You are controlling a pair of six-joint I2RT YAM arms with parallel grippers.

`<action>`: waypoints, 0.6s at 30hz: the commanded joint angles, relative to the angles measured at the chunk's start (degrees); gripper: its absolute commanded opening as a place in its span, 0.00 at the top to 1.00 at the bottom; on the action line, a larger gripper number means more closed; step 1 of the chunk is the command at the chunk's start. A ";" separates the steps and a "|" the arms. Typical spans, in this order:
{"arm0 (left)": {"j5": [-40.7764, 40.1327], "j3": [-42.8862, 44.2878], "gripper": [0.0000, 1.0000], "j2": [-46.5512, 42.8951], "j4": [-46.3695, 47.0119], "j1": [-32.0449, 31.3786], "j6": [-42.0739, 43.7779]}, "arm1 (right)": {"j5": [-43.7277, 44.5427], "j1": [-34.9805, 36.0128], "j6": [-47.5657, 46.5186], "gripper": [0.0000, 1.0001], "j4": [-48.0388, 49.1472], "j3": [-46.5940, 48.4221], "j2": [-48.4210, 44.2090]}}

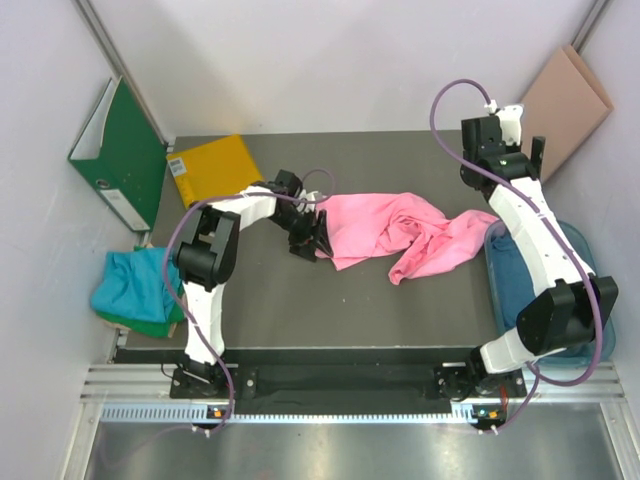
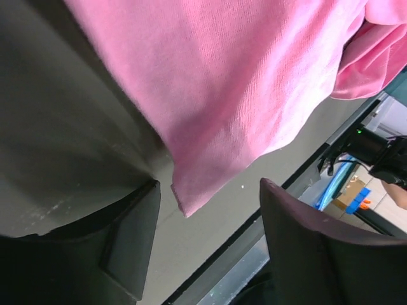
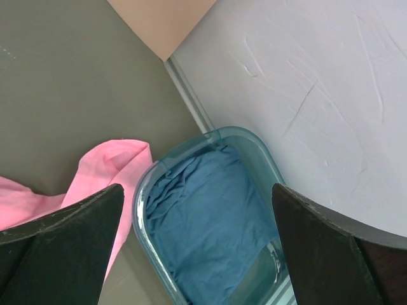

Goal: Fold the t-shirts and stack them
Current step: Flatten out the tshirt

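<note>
A bright pink t-shirt point(image 1: 400, 235) lies crumpled across the middle of the dark table. My left gripper point(image 1: 308, 236) is open at the shirt's left edge. In the left wrist view the pink shirt point(image 2: 254, 76) fills the top, and its lower corner hangs between the open fingers of my left gripper point(image 2: 210, 185), which grip nothing. My right gripper point(image 1: 520, 140) is open and empty, raised at the far right. It point(image 3: 197, 187) looks down on a dark blue shirt point(image 3: 203, 222) in a clear teal bin point(image 3: 143, 216). Teal and green shirts point(image 1: 135, 290) lie on the table's left side.
A yellow square sheet point(image 1: 212, 168) lies at the back left of the table. A green binder point(image 1: 120, 150) leans on the left wall. A tan folder point(image 1: 565, 105) leans on the right wall. The bin point(image 1: 497, 285) sits at the table's right edge.
</note>
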 commanded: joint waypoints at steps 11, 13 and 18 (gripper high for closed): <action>-6.44 6.65 1.00 -0.49 -0.93 -0.32 1.62 | -3.82 4.11 3.10 0.01 -1.28 -1.57 -1.42; -7.76 7.18 1.00 -3.21 -1.54 -0.06 1.79 | -5.74 4.99 3.36 0.00 -1.28 -1.74 -1.51; -12.07 9.90 1.00 -9.09 -2.25 0.82 2.06 | -15.91 5.70 3.71 0.00 -1.02 -2.54 -1.16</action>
